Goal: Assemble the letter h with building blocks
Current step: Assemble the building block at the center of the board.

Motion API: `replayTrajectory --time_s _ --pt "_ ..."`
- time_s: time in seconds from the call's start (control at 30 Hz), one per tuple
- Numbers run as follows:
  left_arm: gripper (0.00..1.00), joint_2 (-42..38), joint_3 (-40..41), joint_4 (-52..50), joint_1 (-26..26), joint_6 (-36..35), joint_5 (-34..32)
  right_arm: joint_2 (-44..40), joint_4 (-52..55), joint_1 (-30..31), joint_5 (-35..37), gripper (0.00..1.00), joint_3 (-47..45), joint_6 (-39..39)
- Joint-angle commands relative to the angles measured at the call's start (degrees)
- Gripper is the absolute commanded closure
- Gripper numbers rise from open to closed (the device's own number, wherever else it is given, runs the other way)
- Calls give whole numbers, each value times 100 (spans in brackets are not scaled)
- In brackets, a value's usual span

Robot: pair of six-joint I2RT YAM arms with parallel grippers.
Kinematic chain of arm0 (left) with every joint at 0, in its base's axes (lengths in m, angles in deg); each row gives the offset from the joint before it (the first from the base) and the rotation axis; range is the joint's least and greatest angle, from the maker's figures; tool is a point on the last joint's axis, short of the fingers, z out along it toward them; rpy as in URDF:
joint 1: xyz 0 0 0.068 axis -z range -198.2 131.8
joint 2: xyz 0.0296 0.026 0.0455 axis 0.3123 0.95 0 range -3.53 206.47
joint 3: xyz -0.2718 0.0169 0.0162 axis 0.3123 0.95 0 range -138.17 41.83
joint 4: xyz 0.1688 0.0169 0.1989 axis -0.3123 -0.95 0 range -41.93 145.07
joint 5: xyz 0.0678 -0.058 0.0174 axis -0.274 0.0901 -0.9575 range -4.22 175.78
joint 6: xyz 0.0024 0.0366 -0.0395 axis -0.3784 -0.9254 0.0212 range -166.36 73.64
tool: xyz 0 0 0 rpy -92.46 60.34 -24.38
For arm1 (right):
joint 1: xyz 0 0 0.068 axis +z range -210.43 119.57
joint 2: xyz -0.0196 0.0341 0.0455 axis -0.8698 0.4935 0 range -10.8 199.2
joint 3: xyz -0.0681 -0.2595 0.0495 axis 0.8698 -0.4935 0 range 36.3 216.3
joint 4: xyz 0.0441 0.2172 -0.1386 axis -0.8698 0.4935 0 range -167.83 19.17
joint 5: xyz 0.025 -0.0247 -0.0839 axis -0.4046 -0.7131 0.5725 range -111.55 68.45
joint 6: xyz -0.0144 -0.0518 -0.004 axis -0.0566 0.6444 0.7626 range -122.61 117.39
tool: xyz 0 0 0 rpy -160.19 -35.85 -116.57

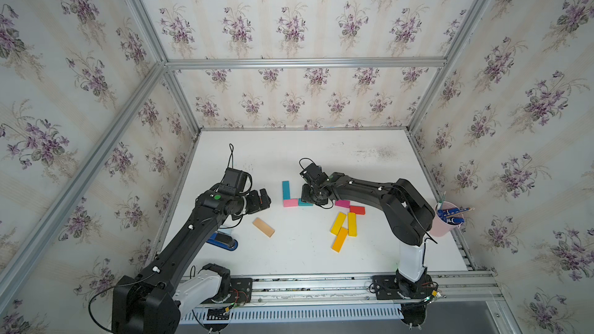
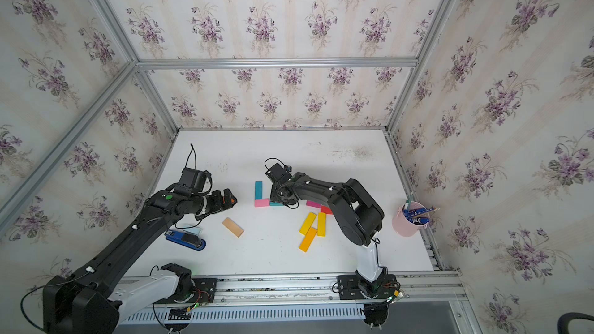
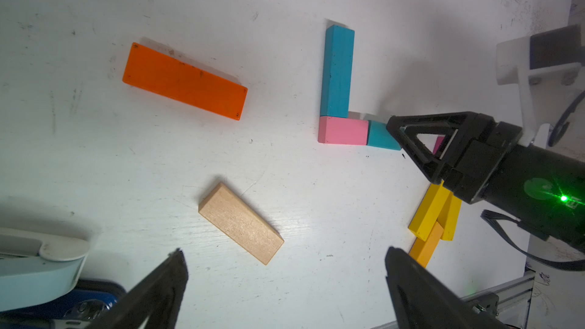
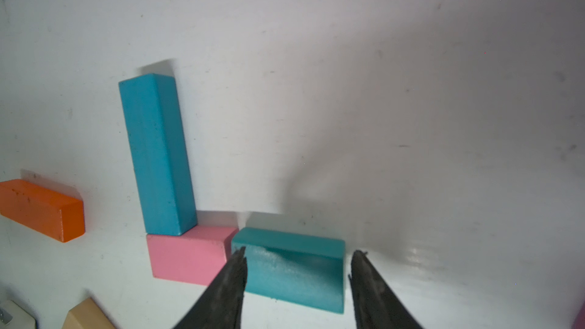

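Short teal block (image 4: pixel 291 267): flat at mid-desk (image 4: pixel 411 121), long axis crosswise, end-on against pink block (image 4: pixel 190 254), long teal block (image 4: pixel 156 153) perpendicular, forming an L; right tool (image 4: pixel 300 250) straddling it, grip indeterminable; left tool (image 3: pixel 285 250) spread wide.

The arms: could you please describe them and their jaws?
The left arm and right arm are black with a white link near the base, small white studs, a green dot near the wrist and thin black cables. The jaws are black, tapering, triangular frames.
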Motion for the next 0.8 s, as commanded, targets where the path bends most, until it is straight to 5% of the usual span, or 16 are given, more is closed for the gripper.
replayTrajectory --time_s 0.0,0.77 --pt "0 -3 14 82 -2 -35 -3 40 -22 5 11 45 42 54" --pt "0 21 36 108 -2 -46 4 95 54 10 -14 45 167 73"
